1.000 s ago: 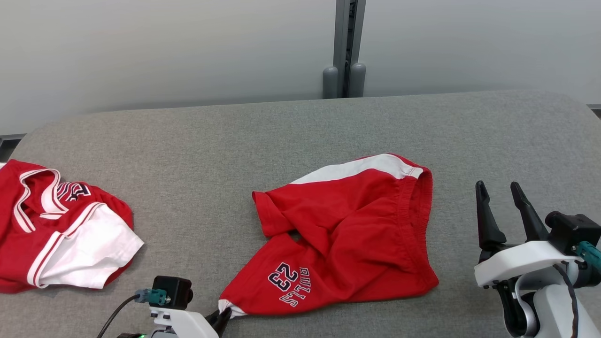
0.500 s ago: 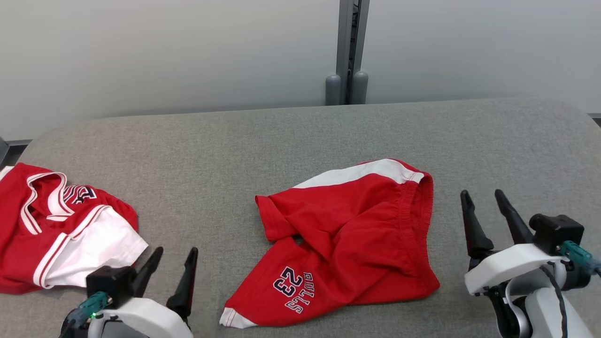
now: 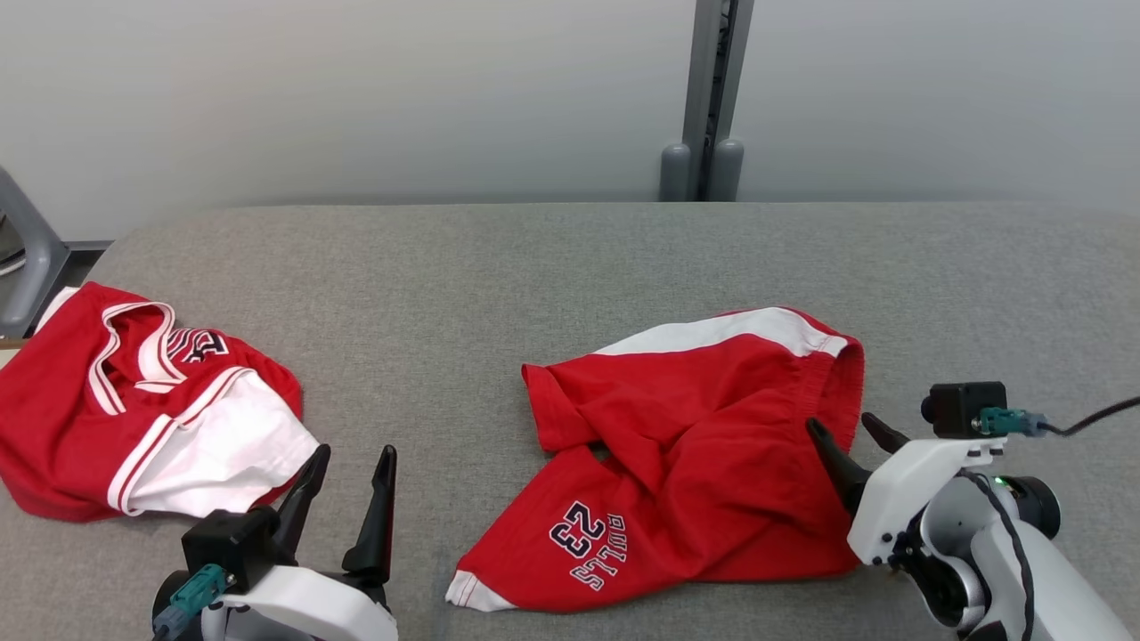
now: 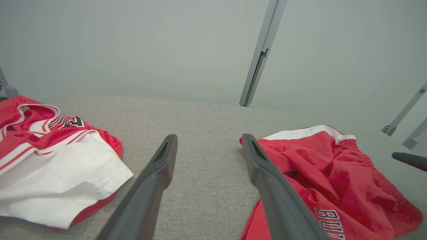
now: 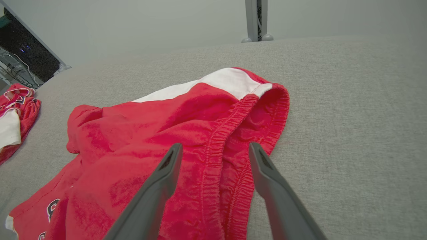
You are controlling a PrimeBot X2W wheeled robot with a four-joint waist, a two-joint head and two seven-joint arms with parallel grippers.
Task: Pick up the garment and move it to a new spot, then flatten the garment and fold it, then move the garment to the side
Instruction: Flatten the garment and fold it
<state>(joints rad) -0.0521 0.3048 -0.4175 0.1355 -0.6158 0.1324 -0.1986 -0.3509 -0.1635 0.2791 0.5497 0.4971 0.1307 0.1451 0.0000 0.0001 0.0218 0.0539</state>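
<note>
The garment, red shorts (image 3: 704,445) with a white side stripe and "BULLS 23" print, lies crumpled on the middle of the grey padded table (image 3: 534,267). My left gripper (image 3: 354,451) stands open at the lower left, apart from the shorts and holding nothing; in the left wrist view its fingers (image 4: 209,137) frame bare table, the shorts (image 4: 327,176) to their right. My right gripper (image 3: 839,421) is open, its fingertips just above the elastic waistband at the shorts' right edge. In the right wrist view the waistband (image 5: 217,133) runs between the open fingers (image 5: 215,145).
A second red and white garment, a jersey (image 3: 142,401), lies bunched at the table's left end. A grey post (image 3: 708,98) rises behind the table's far edge. A grey frame piece (image 3: 27,240) stands off the left end. Bare table lies between the two garments.
My left gripper let go of the shorts' lower hem corner, opened and drew back to the left. My right gripper moved left to the waistband. The head camera has shifted too.
</note>
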